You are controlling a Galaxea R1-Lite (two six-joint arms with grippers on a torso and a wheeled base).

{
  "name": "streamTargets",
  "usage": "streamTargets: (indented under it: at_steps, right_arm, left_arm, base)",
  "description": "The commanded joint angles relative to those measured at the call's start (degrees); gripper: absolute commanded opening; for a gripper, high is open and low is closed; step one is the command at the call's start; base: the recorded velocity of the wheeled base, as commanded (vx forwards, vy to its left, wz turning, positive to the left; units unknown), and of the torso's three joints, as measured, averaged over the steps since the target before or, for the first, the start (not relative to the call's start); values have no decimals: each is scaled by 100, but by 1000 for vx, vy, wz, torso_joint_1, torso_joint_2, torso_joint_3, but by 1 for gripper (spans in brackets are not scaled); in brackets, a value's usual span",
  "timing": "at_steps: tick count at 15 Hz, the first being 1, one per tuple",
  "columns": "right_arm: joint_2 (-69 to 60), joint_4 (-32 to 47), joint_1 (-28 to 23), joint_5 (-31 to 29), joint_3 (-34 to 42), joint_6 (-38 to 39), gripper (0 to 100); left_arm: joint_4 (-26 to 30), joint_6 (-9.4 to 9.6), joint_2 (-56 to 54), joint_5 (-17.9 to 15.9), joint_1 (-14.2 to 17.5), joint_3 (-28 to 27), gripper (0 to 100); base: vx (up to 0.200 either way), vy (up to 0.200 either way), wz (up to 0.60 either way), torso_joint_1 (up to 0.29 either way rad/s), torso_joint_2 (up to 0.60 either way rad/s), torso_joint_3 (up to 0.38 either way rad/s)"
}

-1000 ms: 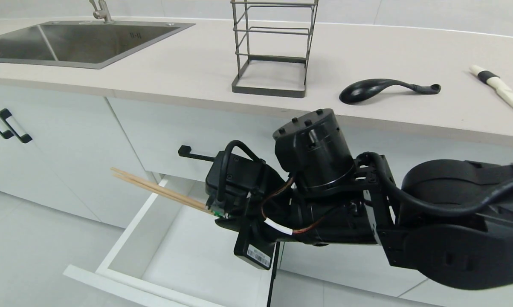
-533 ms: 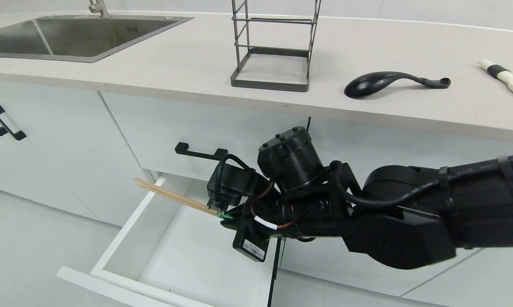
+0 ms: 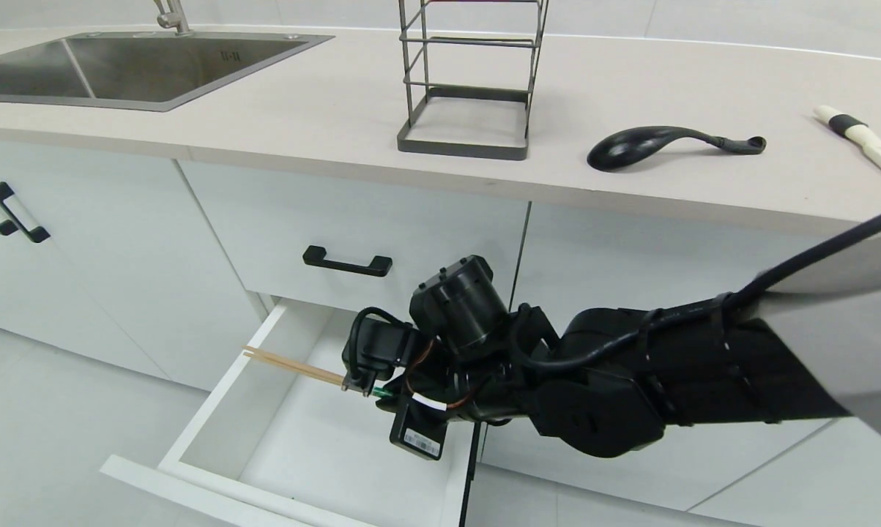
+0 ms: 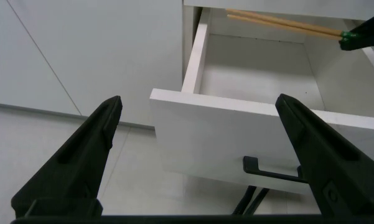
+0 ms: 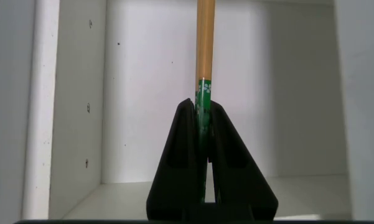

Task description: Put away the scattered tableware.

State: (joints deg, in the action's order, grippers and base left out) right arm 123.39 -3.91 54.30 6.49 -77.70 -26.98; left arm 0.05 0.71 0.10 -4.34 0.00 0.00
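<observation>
Your right pincer (image 3: 376, 388) is clamped on the green ends of the chopsticks (image 3: 294, 364) in the head view, holding them above the open drawer (image 3: 217, 402). They are not yet laid inside. A black ladle (image 3: 630, 150) and a white-handled utensil (image 3: 861, 139) lie on the table (image 3: 301, 110), so most of the tidying looks undone.

From the left wrist, your left pincer (image 4: 198, 106) gapes wide and empty before the drawer front (image 4: 236, 143).

From the right wrist, the jaws pinch the chopsticks (image 5: 205, 43) over the drawer floor (image 5: 143, 93).
</observation>
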Motion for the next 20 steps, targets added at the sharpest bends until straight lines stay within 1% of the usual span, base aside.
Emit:
streamTargets:
  at_steps: [1,4,8,13,17,20]
  right_arm:
    - [238,-13,-7,2,-17,0,0]
    - [554,-48,-121,11,-237,0,0]
    - [1073,5,-147,55,-764,26,0]
    - [1389,-22,-218,-25,-790,79,0]
    - [1679,-57,-218,-42,-1239,79,0]
    - [1829,-57,-227,-33,-1274,79,0]
  left_arm:
    - [-5,0,8,-5,0,0,100]
    - [4,0,8,3,0,0,100]
    - [4,0,8,-5,0,0,100]
    - [4,8,8,3,0,0,100]
    - [4,0,8,-5,0,0,100]
    - [-5,0,8,3,0,0,100]
  base:
    - [0,0,0,0,0,0]
    - [0,0,0,0,0,0]
    - [0,0,0,0,0,0]
    - [0,0,0,0,0,0]
    - [0,0,0,0,0,0]
    - [0,0,0,0,0,0]
